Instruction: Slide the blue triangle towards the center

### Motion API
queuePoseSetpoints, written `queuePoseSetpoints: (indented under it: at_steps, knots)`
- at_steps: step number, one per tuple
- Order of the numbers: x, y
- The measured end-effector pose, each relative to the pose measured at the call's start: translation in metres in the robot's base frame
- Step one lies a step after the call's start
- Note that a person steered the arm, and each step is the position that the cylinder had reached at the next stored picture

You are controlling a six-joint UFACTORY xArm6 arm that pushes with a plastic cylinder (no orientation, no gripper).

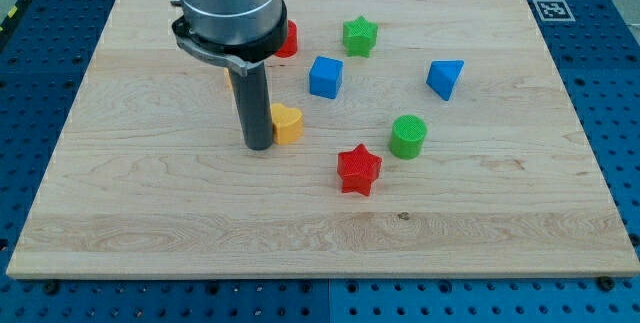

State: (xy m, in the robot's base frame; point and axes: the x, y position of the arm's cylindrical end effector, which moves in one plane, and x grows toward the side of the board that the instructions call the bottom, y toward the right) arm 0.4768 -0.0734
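Observation:
The blue triangle (446, 78) lies on the wooden board at the view's upper right. My tip (258, 146) rests on the board left of centre, far to the view's left of the blue triangle. It touches or nearly touches the left side of a yellow block (288, 123). A blue cube (326, 76), a green cylinder (408, 136) and a red star (359, 170) lie between my tip and the triangle.
A green star (359, 36) sits near the view's top. A red block (288, 39) is partly hidden behind the arm. An orange-yellow sliver (231, 75) shows behind the rod. The board (150, 213) sits on a blue perforated table.

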Motion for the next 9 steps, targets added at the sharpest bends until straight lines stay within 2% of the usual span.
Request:
queuePoseSetpoints:
  at_steps: [1,2,3,4,5,6,7,8,9]
  knots:
    - [0.000,-0.003]
    - [0.032,-0.012]
    - [0.094,-0.005]
    - [0.117,0.068]
    - [0.111,0.183]
    - [0.077,0.303]
    - [0.001,0.378]
    - [-0.088,0.378]
    - [-0.136,0.355]
